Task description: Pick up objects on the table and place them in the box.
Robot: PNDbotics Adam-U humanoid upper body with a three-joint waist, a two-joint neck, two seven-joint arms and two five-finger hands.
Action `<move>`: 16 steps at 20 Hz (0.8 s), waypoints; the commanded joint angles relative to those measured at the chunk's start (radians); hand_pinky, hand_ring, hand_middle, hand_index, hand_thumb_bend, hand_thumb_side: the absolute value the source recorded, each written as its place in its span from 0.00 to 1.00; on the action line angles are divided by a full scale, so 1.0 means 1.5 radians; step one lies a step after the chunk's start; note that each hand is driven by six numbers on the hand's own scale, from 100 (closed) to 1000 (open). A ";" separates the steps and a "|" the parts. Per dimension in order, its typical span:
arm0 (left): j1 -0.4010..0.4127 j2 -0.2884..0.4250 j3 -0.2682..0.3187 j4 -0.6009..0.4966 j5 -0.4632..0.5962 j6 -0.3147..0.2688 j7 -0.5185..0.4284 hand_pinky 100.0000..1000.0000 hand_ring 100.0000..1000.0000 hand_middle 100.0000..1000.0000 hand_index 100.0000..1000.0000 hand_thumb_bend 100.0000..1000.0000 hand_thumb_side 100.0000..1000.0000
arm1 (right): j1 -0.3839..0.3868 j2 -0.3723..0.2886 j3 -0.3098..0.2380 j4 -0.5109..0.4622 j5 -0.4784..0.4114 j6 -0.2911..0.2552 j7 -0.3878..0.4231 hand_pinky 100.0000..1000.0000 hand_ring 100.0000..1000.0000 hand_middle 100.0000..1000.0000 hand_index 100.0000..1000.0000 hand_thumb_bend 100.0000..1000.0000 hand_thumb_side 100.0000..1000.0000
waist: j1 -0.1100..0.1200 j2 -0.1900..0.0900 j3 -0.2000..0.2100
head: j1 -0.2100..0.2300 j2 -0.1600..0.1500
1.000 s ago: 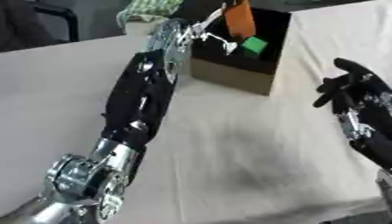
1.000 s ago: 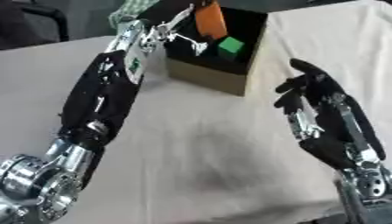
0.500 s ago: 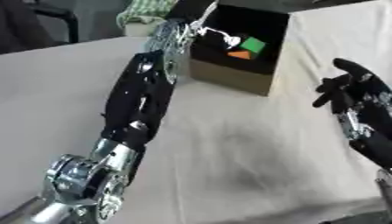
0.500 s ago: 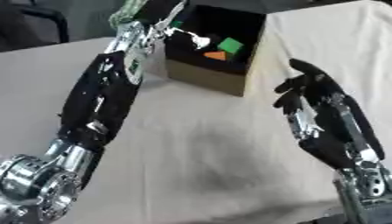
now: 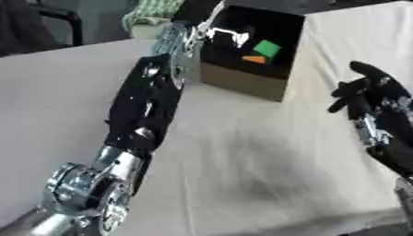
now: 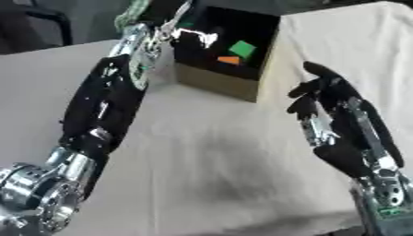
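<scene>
Box point(image 5: 242, 83) at far side of table point(image 5: 242, 161), top open, dark inside. Hung left hand point(image 5: 219, 33) right at its near rim, over the opening, arm laid out long across the table. Fingers slack and parted there, nothing seen between them.

Spotted two pieces down inside: green block point(image 5: 266, 47) and, just beside it, orange piece point(image 5: 255, 59), both lying on the floor of the box. Counted those as done, by the look of it.

Held right hand point(image 6: 339, 124) up at the right side, well apart from the box, fingers loosely bent and parted, carrying nothing. Idle, by all appearances.

Searched the bare table between arms and box for more to pick up and found nothing in either view. Could not see under the left arm or past the edges, so could not rule out leftovers there.

Judged the task far along, maybe finished: drop apparently made, only a pull-back of left hand wanted, plus a look for anything hidden before calling it.
</scene>
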 commanded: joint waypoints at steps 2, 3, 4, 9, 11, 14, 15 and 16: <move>-0.002 0.041 0.001 -0.049 0.047 -0.038 0.004 0.72 0.62 0.65 0.87 0.12 0.29 | -0.004 -0.001 -0.007 -0.007 -0.002 -0.001 -0.004 0.91 0.49 0.55 0.91 0.00 0.45 | -0.009 -0.011 0.009 | -0.005 -0.001; 0.003 0.048 0.000 -0.060 0.058 -0.048 0.006 0.71 0.61 0.64 0.87 0.10 0.29 | -0.004 -0.001 -0.008 -0.007 -0.002 -0.001 -0.005 0.91 0.49 0.55 0.91 0.00 0.45 | -0.010 -0.011 0.011 | -0.006 -0.001; 0.010 0.055 -0.003 -0.073 0.069 -0.056 0.009 0.71 0.61 0.64 0.86 0.07 0.30 | -0.004 -0.001 -0.009 -0.007 -0.001 -0.001 -0.006 0.91 0.49 0.55 0.91 0.00 0.45 | -0.011 -0.011 0.014 | -0.006 -0.001; 0.061 0.088 -0.021 -0.140 0.122 -0.107 0.028 0.70 0.59 0.60 0.85 0.00 0.38 | -0.003 0.000 -0.014 -0.007 0.001 0.000 -0.012 0.91 0.49 0.55 0.91 0.00 0.45 | -0.015 -0.009 0.035 | -0.005 0.002; 0.089 0.109 -0.031 -0.168 0.143 -0.127 0.040 0.69 0.59 0.60 0.84 0.00 0.40 | -0.003 0.000 -0.016 -0.008 0.001 0.001 -0.016 0.91 0.49 0.55 0.91 0.00 0.45 | -0.016 -0.008 0.042 | -0.003 0.003; 0.137 0.142 -0.040 -0.200 0.174 -0.158 0.056 0.69 0.58 0.59 0.84 0.00 0.45 | -0.003 0.000 -0.020 -0.008 0.002 0.002 -0.020 0.91 0.49 0.55 0.91 0.00 0.46 | -0.017 -0.006 0.054 | -0.003 0.003; 0.154 0.151 -0.041 -0.208 0.185 -0.168 0.061 0.69 0.58 0.58 0.84 0.00 0.49 | -0.003 0.000 -0.021 -0.008 0.002 0.002 -0.022 0.91 0.49 0.55 0.91 0.00 0.46 | -0.017 -0.006 0.059 | -0.003 0.003; 0.172 0.155 -0.042 -0.215 0.196 -0.179 0.066 0.68 0.58 0.58 0.83 0.00 0.53 | -0.002 0.000 -0.022 -0.008 0.002 0.002 -0.024 0.91 0.48 0.55 0.91 0.00 0.46 | -0.017 -0.005 0.063 | -0.004 0.003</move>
